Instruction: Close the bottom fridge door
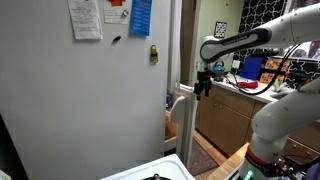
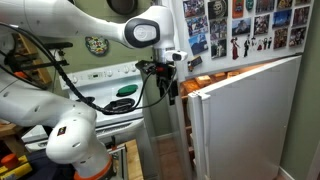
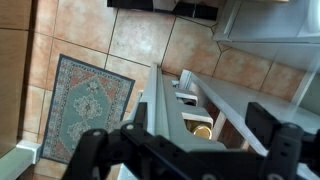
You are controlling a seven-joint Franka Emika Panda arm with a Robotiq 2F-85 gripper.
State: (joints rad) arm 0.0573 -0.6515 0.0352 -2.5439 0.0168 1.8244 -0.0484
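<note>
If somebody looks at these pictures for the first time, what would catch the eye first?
Most striking is the white robot arm, whose open gripper hangs by the top outer corner of the bottom fridge door, which stands open. Above it, the upper door is crowded with small pictures. In the wrist view, a patterned rug lies on the tiled floor below.

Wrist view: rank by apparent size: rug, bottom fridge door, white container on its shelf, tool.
1. rug and tool: similar spread, and the tool is nearest the camera, so these two are not ranked.
2. bottom fridge door
3. white container
</note>
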